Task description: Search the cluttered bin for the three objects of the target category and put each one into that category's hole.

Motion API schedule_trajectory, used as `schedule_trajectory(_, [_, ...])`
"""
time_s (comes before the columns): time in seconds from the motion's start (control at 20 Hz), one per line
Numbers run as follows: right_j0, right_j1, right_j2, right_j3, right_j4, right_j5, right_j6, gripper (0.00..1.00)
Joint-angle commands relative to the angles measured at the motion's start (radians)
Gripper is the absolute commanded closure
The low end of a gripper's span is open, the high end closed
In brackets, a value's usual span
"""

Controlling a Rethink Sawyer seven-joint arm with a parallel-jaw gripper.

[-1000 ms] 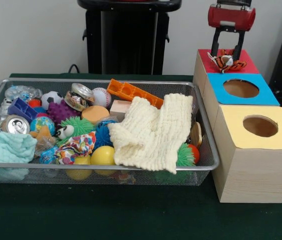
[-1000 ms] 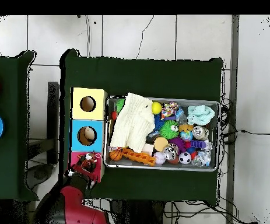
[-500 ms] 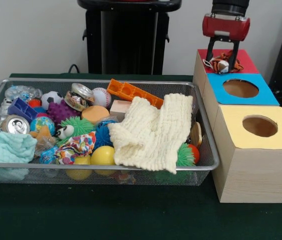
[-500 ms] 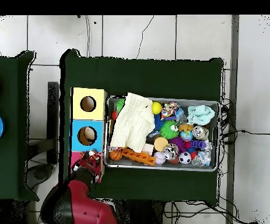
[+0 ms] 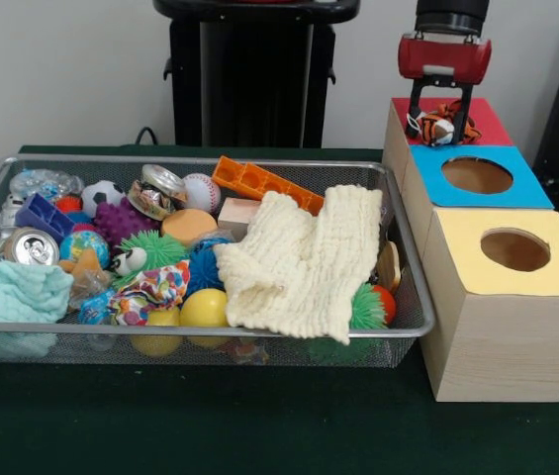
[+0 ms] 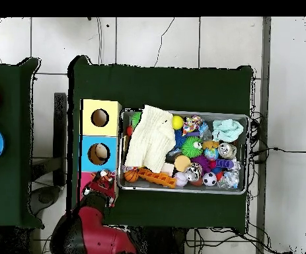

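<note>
While the arm descends a little from where it hung a second ago, the claw [image 5: 441, 111] sinks with it, and the small tiger toy [image 5: 440, 126] between its fingers rests on the red box [image 5: 487, 121], about where it was before. The two dark fingers [image 5: 415, 99] stand on either side of the toy, and the claw looks open around it, though from across the counter [image 5: 259, 435] I can't quite see the gap itself. That suggests the toy has already been let go: it lies on the red lid, not down inside, and the hole there is hidden behind the toy from this side. The blue box [image 5: 477, 176] and the yellow box [image 5: 514, 249] show open round holes, so I judge the red one is the target for this category. The toy is orange with black stripes and a pale face patch, soft and floppy, with bits trailing below the fingers. From above, it shows only as a small striped blot beside the wire bin [image 6: 185, 188], where the cream cloth [image 6: 149, 139] covers much of the clutter.
</note>
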Motion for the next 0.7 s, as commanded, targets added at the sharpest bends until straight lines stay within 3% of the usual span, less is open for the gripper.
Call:
schedule_trajectory(0.05, [-0.063, 0.194, 0.089, -0.038, -0.030, -0.040, 0.253, 0.00])
schedule_trajectory(0.35, [0.007, 0.188, 0.043, -0.033, 0.049, -0.070, 0.253, 0.00])
schedule_trajectory(0.7, [-0.026, 0.188, 0.076, -0.018, 0.023, -0.091, 0.283, 0.00])
